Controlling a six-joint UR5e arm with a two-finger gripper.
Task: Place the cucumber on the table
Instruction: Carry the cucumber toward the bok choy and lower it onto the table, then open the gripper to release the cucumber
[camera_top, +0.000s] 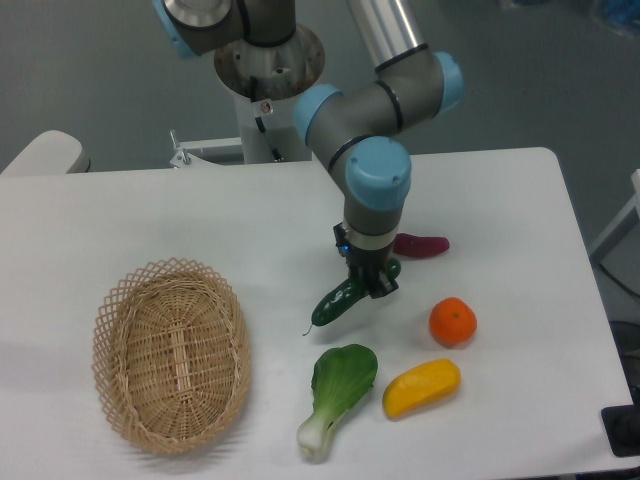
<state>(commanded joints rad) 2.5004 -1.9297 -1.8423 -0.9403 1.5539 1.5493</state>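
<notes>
The dark green glossy cucumber hangs tilted from my gripper, its thin stem tail pointing down-left just above the white table. The gripper is shut on the cucumber's upper end, near the table's middle. I cannot tell whether the cucumber's low end touches the tabletop.
A leafy bok choy lies just below the cucumber. A yellow fruit and an orange lie to the lower right. A dark purple sweet potato lies right of the gripper. An oval wicker basket stands at the left.
</notes>
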